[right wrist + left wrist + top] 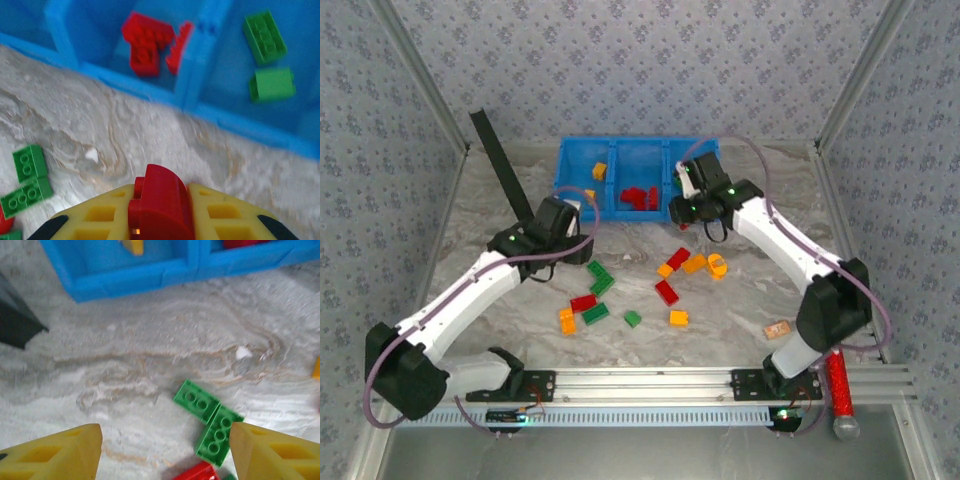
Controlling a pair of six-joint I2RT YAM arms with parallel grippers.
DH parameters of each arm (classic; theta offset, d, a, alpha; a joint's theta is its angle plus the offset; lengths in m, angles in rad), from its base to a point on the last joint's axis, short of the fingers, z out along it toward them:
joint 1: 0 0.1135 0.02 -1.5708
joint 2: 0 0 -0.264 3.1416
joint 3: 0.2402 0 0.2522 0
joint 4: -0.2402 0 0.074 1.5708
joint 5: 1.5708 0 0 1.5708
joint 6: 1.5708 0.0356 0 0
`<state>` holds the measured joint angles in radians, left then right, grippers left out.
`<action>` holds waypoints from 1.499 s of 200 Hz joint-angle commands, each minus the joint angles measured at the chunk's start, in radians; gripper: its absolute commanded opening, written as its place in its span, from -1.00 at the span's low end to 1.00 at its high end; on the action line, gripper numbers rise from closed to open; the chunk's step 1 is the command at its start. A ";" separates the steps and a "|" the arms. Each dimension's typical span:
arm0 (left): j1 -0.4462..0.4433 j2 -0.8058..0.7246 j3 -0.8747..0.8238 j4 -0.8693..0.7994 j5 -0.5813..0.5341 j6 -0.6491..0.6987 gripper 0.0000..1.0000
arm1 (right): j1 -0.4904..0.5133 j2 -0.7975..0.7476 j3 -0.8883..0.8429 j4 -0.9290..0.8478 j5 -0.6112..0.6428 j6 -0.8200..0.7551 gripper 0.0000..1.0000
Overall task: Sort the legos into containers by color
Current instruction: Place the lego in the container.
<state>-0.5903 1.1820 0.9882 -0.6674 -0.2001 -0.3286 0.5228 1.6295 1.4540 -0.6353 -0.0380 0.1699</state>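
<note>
**Right gripper carrying a red brick toward the bin**

The right gripper is clamped on a red brick. It holds the brick above the table, just short of the bin, roughly facing the wall between the middle and right compartments. The left gripper has its jaws apart and holds nothing. It hangs over two green bricks that lie touching each other, not far from the bin's left end.

Sorting is judged partly done. The middle compartment holds red pieces, the right one two green pieces, and the left one two orange pieces. About a dozen loose bricks in red, green and orange lie mid-table, so most of the work appears to be left.

In the top view the right arm reaches from its base at the near right, elbow bent, with the wrist angled down toward the bin. The left arm stretches forward from the near left, its wrist close to the bin's left corner.
</note>
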 commanded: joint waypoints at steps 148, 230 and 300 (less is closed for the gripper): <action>-0.043 -0.325 -0.386 -0.137 0.112 -0.427 0.47 | 0.059 0.818 0.856 -0.060 0.056 -0.124 -0.56; -0.144 -0.300 -0.477 -0.072 0.085 -0.553 0.47 | 0.042 0.865 0.918 -0.081 0.041 -0.128 -0.26; -0.161 -0.259 -0.520 -0.018 0.079 -0.590 0.43 | 0.042 0.784 0.916 -0.093 0.038 -0.144 0.10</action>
<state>-0.7429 0.9173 0.4801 -0.7101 -0.1093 -0.8875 0.5690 2.4832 2.3421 -0.7082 -0.0025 0.0357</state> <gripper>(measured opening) 0.719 0.535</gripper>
